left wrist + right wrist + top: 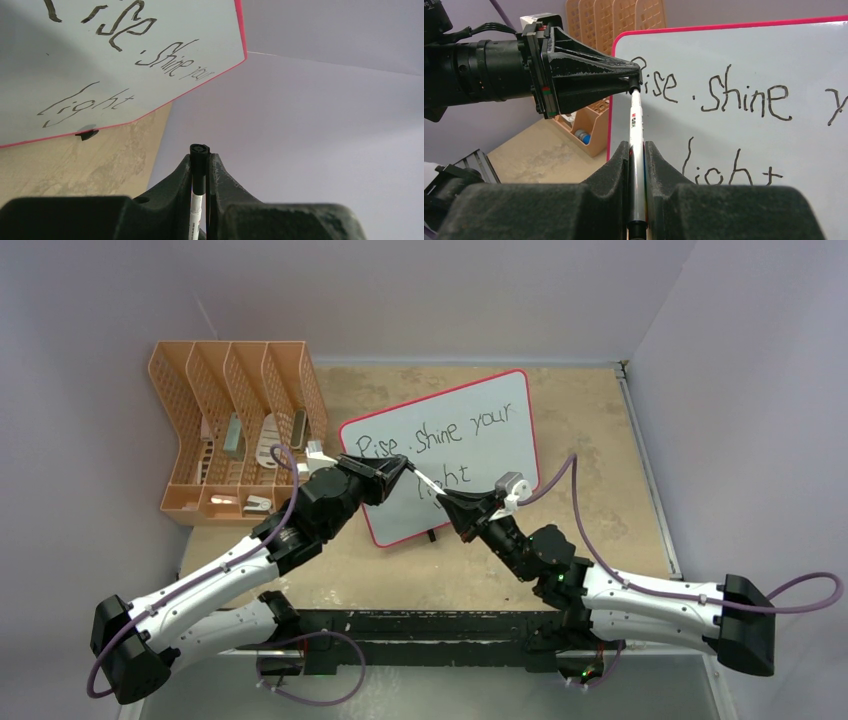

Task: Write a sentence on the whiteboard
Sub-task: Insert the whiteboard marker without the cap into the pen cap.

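Left gripper (403, 466): jaws closed down on the black end of the marker (425, 483), which pokes just past the fingertips in the left wrist view. Right gripper (447, 500): closed too, pinching the white barrel of the same marker lower down. The barrel runs straight between the two grippers, in front of the board; cannot tell if it touches.

Whiteboard (395, 515) stands propped near the middle of the tabletop (600, 500), face toward the arms, just right of the orange file rack (235, 430). Sentence (440, 438) is on it in two lines: "Rise . shine your" above, "light" below. It reads complete, so writing is judged done. The black end is probably the cap, so this is capping or uncapping; cannot tell which.

Handling notes (judgement):
- Marker: light, stiff, smooth round plastic. Likely to roll or pivot in a two-finger pinch. Best taken mid-barrel, square across, with force on the cap along the axis only.
- Whiteboard: thin, light, rests on a small black foot (430, 535). A hard push would likely slide or tip it. Take it by the red rim, never the face, since the ink would smear.
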You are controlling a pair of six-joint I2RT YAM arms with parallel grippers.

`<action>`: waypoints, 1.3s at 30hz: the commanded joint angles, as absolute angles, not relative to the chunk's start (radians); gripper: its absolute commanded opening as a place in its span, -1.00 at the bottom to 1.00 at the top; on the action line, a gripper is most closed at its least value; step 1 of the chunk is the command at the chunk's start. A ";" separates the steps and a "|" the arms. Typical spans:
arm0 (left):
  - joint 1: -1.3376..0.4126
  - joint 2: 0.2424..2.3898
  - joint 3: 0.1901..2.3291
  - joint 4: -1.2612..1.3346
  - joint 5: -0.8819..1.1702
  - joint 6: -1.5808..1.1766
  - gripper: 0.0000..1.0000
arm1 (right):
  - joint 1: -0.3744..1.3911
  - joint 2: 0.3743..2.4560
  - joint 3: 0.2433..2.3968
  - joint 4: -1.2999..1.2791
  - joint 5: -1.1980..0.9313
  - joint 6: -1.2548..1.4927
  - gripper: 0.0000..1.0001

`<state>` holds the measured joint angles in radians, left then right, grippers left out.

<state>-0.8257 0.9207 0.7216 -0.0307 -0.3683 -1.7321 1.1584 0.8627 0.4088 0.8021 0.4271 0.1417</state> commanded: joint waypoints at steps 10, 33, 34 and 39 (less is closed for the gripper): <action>-0.823 0.936 0.726 0.103 -0.294 -1.613 -1.00 | 1.163 0.885 0.462 0.842 0.492 0.167 -1.00; -0.879 0.926 0.692 0.259 -0.278 -1.456 -0.96 | 1.162 0.928 0.449 0.954 0.601 0.221 -1.00; -0.879 0.920 0.696 0.247 -0.288 -1.445 -0.82 | 1.163 0.921 0.442 0.959 0.604 0.223 -1.00; -0.879 0.900 0.707 0.222 -0.310 -1.399 -0.38 | 1.163 0.898 0.421 0.969 0.610 0.235 -1.00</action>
<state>-0.8677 0.9325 0.6872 0.1993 -0.3187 -1.4631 1.1683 0.9215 0.4316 0.9081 0.5594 0.2199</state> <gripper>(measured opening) 0.260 0.140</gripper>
